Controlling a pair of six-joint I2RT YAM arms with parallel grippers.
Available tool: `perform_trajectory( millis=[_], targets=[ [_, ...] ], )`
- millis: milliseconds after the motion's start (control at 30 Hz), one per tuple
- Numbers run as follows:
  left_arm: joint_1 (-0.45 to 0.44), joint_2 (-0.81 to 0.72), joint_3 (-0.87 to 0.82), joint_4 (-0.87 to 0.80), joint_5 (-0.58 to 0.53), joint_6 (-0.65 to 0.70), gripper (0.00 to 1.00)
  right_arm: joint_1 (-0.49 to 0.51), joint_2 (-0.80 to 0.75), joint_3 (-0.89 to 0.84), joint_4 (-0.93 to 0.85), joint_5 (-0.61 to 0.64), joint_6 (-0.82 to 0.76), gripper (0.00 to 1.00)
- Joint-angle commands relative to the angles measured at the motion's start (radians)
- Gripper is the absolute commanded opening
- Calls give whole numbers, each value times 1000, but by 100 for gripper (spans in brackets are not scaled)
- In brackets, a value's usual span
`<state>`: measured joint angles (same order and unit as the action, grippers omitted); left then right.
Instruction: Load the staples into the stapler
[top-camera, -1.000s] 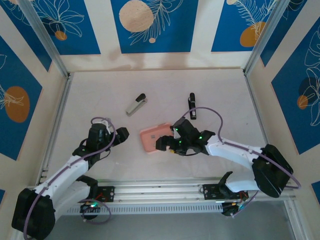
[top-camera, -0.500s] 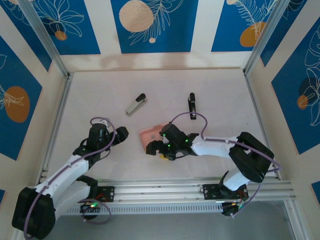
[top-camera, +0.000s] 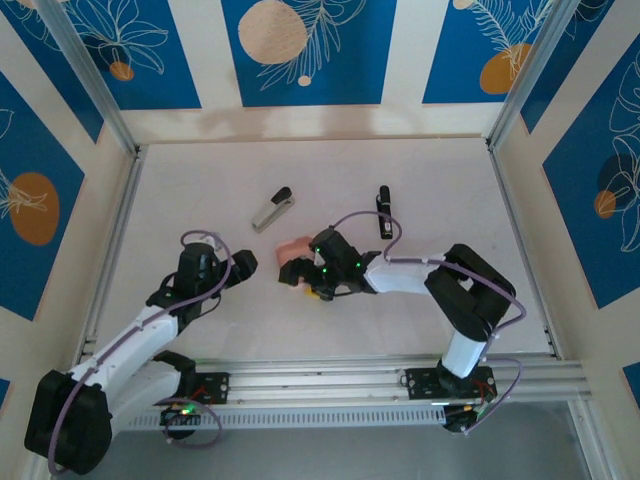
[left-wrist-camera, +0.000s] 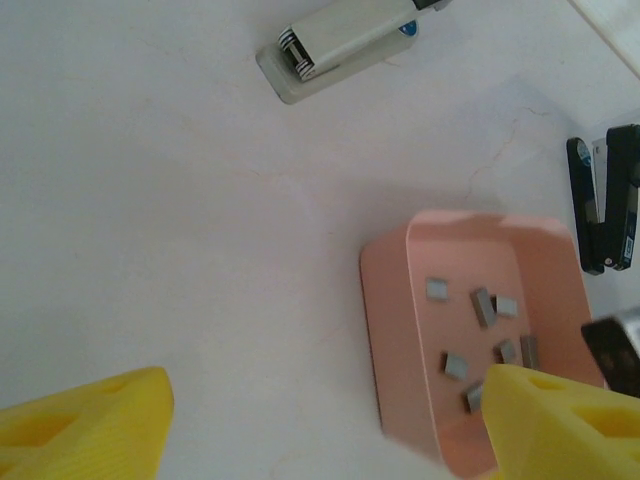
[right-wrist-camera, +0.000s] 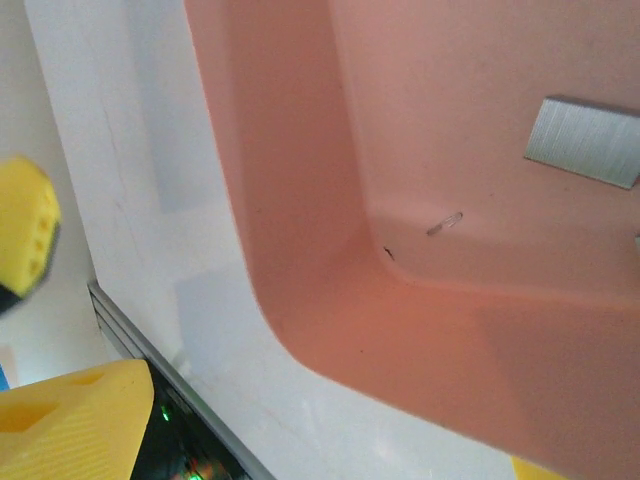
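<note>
A shallow pink rectangular plastic tray (left-wrist-camera: 385, 330) on the white counter (left-wrist-camera: 180, 230) holds several tiny silvery-grey staple strips (left-wrist-camera: 483, 306), lying loose. The left fingers (left-wrist-camera: 85, 425) are spread wide beside it, and the right fingers (right-wrist-camera: 70, 415) are wide over its corner. Since a second ago the right arm (top-camera: 400, 275) has swung left and now covers most of the tray.

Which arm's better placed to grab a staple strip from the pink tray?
Right: the right end effector hangs open over the pink tray, a staple strip close in its wrist view. The left end effector is off to one side.
</note>
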<state>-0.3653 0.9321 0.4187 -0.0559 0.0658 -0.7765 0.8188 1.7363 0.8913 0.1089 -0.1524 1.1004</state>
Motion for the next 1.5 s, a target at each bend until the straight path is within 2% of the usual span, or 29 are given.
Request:
perform_trajectory(
  millis=[0,167,267,367,500,633,900,1000,1133,1467],
  targets=[
    [-9,19,38,-24,-17,19,81,-54,50,71,4,-31,-50,88],
    [-9,62,66,-16,-34,31,81,-136,143,177,-10,-111,-103,87],
    [-8,98,95,-15,-30,40,81,-178,184,233,-21,-183,-123,82],
    [-9,136,129,-11,-11,49,80,-202,161,250,-69,-215,-160,80],
    [-10,170,167,-17,27,60,80,-221,56,253,-229,-195,-273,80],
    [-9,173,198,-31,53,71,79,-274,-42,279,-405,-149,-384,81],
    [-9,164,197,-40,65,91,79,-471,-126,423,-751,5,-598,81],
    [-8,179,195,-15,73,82,79,-554,-72,518,-845,71,-678,81],
    [-9,198,203,-11,86,80,79,-607,20,619,-882,127,-771,80],
    [-9,193,204,-28,56,89,79,-616,317,894,-996,313,-915,74]
  ],
)
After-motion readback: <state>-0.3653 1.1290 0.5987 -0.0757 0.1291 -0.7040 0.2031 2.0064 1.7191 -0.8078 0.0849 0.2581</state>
